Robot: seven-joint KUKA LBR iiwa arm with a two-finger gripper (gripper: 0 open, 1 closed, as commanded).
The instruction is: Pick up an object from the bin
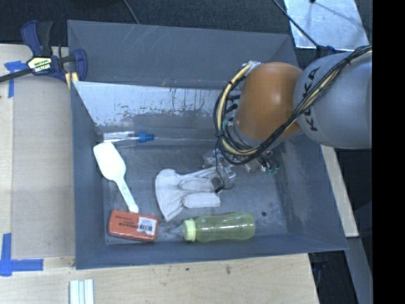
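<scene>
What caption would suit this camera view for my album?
Robot arm over a white glove in a grey bin of oddments.

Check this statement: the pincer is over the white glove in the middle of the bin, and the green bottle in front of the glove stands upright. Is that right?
One detail is wrong. The camera view shows the green bottle lying on its side, not upright. The pincer is over the white glove, as stated.

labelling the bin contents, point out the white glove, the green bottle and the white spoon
white glove [174,192], camera view, its palm
green bottle [224,227], camera view, mid body
white spoon [110,162], camera view, its bowl
</scene>
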